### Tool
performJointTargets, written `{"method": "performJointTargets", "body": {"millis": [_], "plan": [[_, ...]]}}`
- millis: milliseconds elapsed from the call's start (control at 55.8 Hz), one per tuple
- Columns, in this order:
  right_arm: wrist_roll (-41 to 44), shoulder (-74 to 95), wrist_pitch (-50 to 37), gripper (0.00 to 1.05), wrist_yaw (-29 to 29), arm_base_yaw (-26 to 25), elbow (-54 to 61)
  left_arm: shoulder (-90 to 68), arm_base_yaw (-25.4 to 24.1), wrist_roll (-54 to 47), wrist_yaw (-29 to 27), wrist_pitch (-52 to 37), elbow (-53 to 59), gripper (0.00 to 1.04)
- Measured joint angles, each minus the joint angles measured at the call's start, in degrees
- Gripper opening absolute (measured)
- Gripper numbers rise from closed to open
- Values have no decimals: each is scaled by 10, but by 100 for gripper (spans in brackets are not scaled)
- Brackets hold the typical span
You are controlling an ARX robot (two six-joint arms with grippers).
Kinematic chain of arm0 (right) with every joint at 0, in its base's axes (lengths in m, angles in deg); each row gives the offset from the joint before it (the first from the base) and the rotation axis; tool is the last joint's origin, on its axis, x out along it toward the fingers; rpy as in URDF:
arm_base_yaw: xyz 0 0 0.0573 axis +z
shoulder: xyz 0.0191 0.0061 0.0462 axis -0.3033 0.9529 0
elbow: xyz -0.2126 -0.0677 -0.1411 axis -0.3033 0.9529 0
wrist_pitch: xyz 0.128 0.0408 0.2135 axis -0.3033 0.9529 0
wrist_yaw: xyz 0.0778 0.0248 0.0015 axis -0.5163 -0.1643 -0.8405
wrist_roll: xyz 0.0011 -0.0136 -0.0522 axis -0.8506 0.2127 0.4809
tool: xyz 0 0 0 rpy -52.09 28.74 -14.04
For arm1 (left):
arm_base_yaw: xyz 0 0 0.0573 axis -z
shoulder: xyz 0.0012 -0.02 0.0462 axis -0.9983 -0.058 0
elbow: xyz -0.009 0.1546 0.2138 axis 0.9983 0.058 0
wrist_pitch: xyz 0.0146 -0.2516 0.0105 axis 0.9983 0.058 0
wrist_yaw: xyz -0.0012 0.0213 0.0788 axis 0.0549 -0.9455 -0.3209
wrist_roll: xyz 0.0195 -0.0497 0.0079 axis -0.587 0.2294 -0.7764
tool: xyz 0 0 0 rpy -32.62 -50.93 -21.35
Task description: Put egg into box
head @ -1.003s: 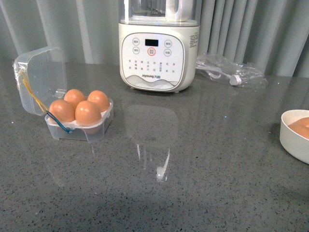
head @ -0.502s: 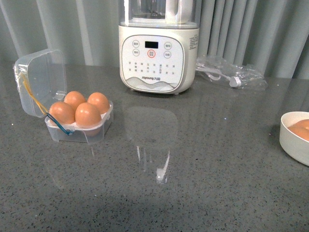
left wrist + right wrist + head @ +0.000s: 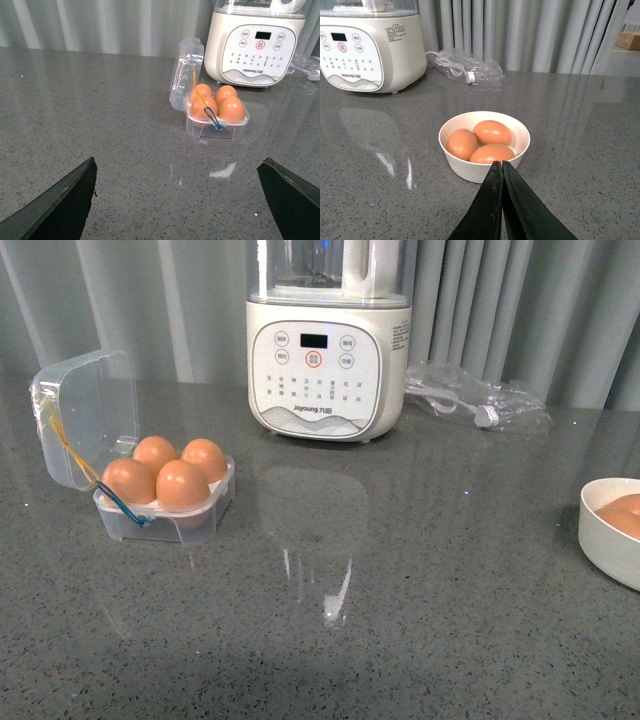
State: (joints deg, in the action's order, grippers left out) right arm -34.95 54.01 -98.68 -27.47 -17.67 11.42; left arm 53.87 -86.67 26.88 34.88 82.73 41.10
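The box is a small clear egg case at the left of the counter, its hinged lid standing open. Several brown eggs fill its slots. In the left wrist view the box lies well ahead of my left gripper, which is open and empty above bare counter. My right gripper is shut on nothing, its tips just short of a white bowl holding three brown eggs. Neither arm shows in the front view.
A white blender stands at the back centre before grey curtains. A clear plastic bag with a cable lies to its right. The white bowl sits at the counter's right edge, partly cut off.
The front view's framing has shifted, so everything sits a little lower in the picture. Box, eggs, bowl and blender keep their places on the counter.
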Motion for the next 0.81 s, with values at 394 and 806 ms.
{"method": "performJointTargets", "body": {"millis": [394, 806], "plan": [[0, -98, 97, 3, 0, 0, 0, 0, 0, 0, 0, 0, 0, 98], [0, -214, 218, 3, 0, 0, 0, 0, 0, 0, 0, 0, 0, 98]]}}
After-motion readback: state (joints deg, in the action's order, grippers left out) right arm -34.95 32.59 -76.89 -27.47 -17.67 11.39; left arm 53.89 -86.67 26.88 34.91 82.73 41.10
